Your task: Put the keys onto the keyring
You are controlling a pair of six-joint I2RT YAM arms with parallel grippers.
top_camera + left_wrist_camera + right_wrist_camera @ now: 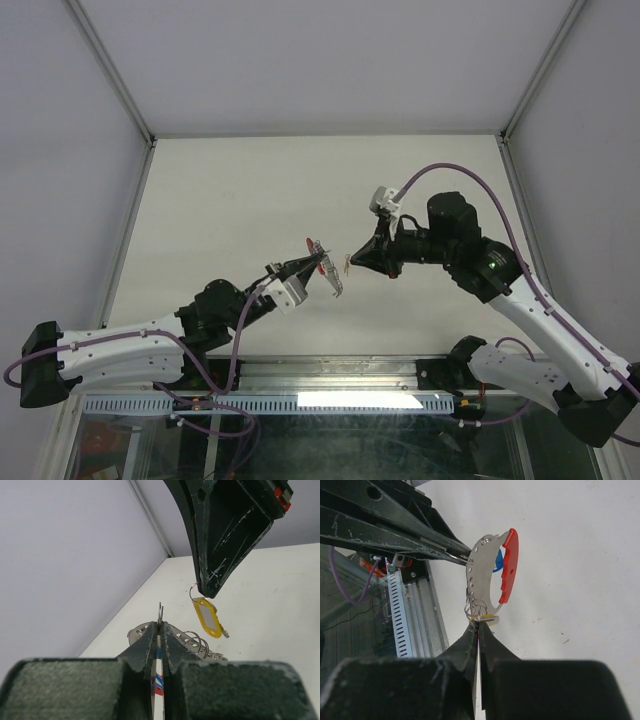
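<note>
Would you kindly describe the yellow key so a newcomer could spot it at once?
Over the table, the left gripper and right gripper nearly meet tip to tip. The yellow key dangles from the right one, beside the keyring pinched by the left. Its yellow head sets it apart from the keyring's red tab and the blue key.

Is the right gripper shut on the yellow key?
Shut: the right gripper pinches the yellow key by its wire loop; the key dangles below the tips.

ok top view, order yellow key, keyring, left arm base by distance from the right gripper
1. yellow key: at the right gripper tips
2. keyring: just left, in the left gripper
3. left arm base: far bottom left
</note>
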